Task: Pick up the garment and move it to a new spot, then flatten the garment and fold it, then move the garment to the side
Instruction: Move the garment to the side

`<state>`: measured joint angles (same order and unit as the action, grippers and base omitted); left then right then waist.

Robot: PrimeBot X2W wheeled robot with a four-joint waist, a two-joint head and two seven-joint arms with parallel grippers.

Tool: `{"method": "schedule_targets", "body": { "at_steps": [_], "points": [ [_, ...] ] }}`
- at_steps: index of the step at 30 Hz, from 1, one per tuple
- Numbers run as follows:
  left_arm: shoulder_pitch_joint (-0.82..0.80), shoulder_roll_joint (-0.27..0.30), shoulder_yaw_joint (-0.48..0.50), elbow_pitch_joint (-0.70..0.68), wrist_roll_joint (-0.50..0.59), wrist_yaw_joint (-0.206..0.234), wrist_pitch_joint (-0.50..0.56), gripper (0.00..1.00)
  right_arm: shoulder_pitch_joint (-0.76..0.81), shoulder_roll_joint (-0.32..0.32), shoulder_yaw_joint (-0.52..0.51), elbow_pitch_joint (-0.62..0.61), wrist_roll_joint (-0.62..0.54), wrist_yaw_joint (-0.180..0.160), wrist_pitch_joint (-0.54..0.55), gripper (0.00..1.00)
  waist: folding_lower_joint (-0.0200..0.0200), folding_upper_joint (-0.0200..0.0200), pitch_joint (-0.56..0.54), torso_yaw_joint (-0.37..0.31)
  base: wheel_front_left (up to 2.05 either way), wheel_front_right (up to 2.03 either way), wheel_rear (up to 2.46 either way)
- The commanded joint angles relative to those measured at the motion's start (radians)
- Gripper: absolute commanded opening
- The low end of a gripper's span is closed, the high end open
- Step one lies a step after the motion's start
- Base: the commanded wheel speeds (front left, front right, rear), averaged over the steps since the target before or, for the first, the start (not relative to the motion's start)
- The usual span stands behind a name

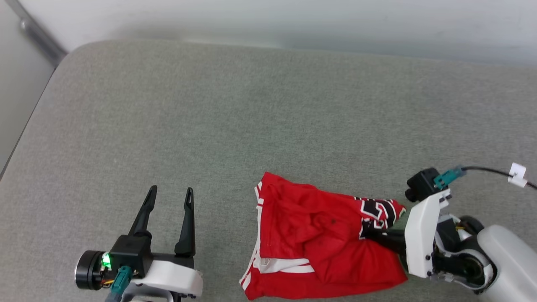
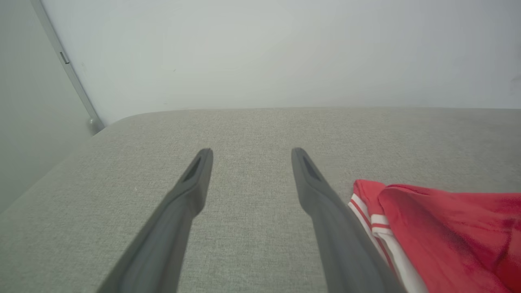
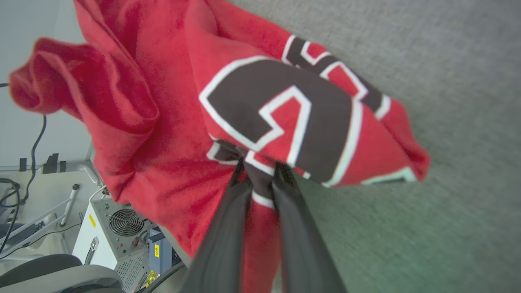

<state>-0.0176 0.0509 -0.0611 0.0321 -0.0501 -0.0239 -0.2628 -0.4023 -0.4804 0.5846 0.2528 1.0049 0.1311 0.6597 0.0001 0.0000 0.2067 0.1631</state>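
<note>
The garment (image 1: 319, 239) lies crumpled at the near edge of the grey surface (image 1: 209, 105). My right fingers (image 3: 228, 228) pinch a fold by its black numerals; my left fingers (image 1: 146, 209) are spread and empty. Pickup apparently starting; moving, flattening and folding remain.

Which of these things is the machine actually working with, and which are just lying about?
In the job: red jersey, bunched up; right tool, pinching its lettered part; left tool, open and apart from it; grey padded surface beneath.
Just there: white box with a fan grille; pale wall behind.
</note>
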Motion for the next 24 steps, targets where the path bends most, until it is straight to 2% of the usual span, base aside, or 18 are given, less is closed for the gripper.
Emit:
{"method": "schedule_targets", "body": {
  "at_steps": [1, 7, 14, 18, 24],
  "points": [
    [0.015, -0.001, 0.003, -0.002, -0.005, 0.006, -0.002, 1.0, -0.027, -0.015, 0.005, -0.02, 0.007, -0.001, -0.008, 0.0, -0.0001, 0.0, -0.032, -0.023, 0.0, 0.0, 0.0],
    [0.061, -0.001, 0.017, -0.017, -0.018, 0.023, -0.003, 1.0, -0.106, -0.102, 0.057, -0.129, -0.006, -0.001, 0.01, 0.0, -0.0001, 0.0, -0.082, -0.113, 0.0, 0.0, 0.0],
    [0.074, -0.001, 0.011, -0.033, -0.031, 0.036, -0.002, 1.0, -0.177, -0.223, 0.094, -0.256, -0.038, -0.001, 0.049, 0.0, -0.0001, 0.0, -0.078, -0.246, 0.0, 0.0, 0.0],
    [0.053, -0.001, 0.014, -0.044, -0.022, 0.035, -0.002, 1.0, -0.201, -0.281, 0.088, -0.278, -0.068, -0.001, 0.04, 0.0, -0.0001, 0.0, -0.044, -0.309, 0.0, 0.0, 0.0],
    [0.009, 0.002, 0.028, -0.06, 0.002, 0.014, -0.002, 1.0, -0.234, -0.372, 0.062, -0.219, -0.161, -0.001, -0.017, 0.0, -0.0001, 0.0, 0.041, -0.353, 0.0, 0.0, 0.0]
  ]
}}
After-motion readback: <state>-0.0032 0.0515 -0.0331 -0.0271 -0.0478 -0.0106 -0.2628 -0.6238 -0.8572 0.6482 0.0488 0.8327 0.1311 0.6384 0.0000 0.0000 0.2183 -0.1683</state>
